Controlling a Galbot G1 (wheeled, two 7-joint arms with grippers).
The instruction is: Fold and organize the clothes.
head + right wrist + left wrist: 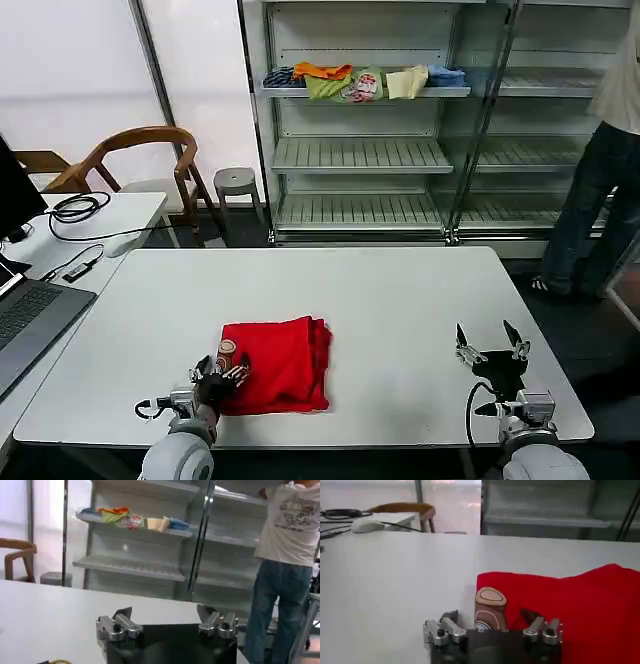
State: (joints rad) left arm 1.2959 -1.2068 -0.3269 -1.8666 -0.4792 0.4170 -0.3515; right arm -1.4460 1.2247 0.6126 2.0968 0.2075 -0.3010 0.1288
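Observation:
The clothes, a bright red T-shirt, lie folded in a thick square near the table's front edge, left of centre. A brown cartoon print shows on a turned-up flap at the shirt's left edge. My left gripper sits low at that edge. In the left wrist view the left gripper is open, its fingers spread either side of the brown print, with the red T-shirt stretching away beyond. My right gripper stands open over bare table at the front right, and the right gripper holds nothing.
The white table has free room all around the shirt. A shelf unit behind carries folded garments. A person stands at the far right by the shelves. A laptop, cables and a chair are at left.

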